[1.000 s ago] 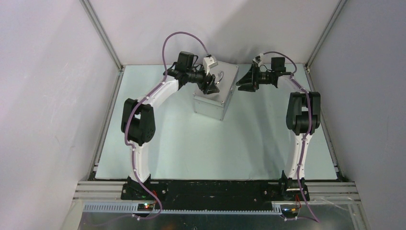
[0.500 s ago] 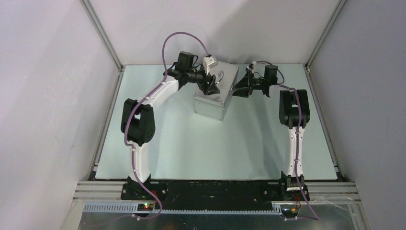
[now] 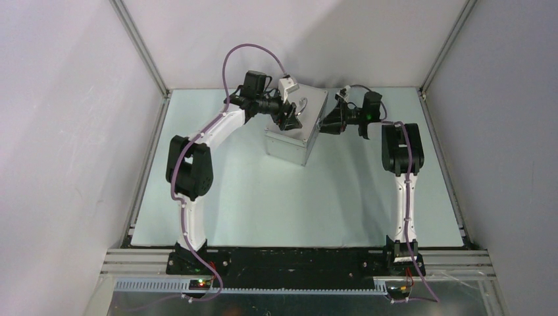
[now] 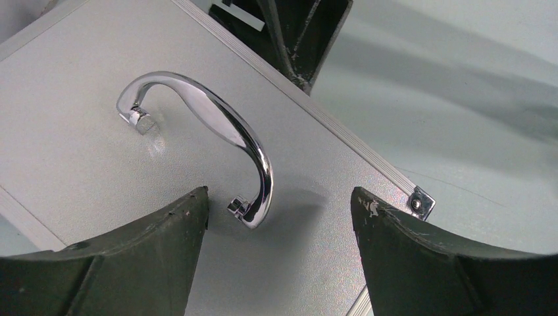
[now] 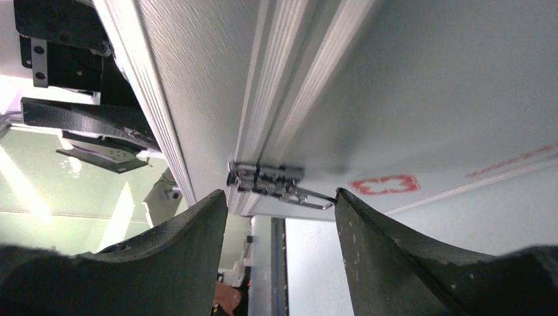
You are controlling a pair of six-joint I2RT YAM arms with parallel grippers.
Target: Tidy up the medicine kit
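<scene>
Right gripper (image 5: 281, 217) spread wide, straddling side latch (image 5: 279, 184) at frame centre | left gripper (image 4: 279, 204) parted above chrome handle (image 4: 217, 135), gripping nothing | medicine kit (image 3: 297, 126) upper centre, lid seen shut | contents unseen; progress undeterminable

The case (image 3: 297, 126) at upper centre of the overhead view looks like matt, finely grained silver metal, edged with ribbed aluminium strips. Its handle (image 4: 217, 131) is glossy polished chrome, mirror-smooth. The latch (image 5: 273, 181) is bright steel. The gripper fingers (image 4: 131, 263) look like dull, scuffed dark plastic. The table (image 3: 263, 197) is smooth, pale green, faintly sheeny.
</scene>
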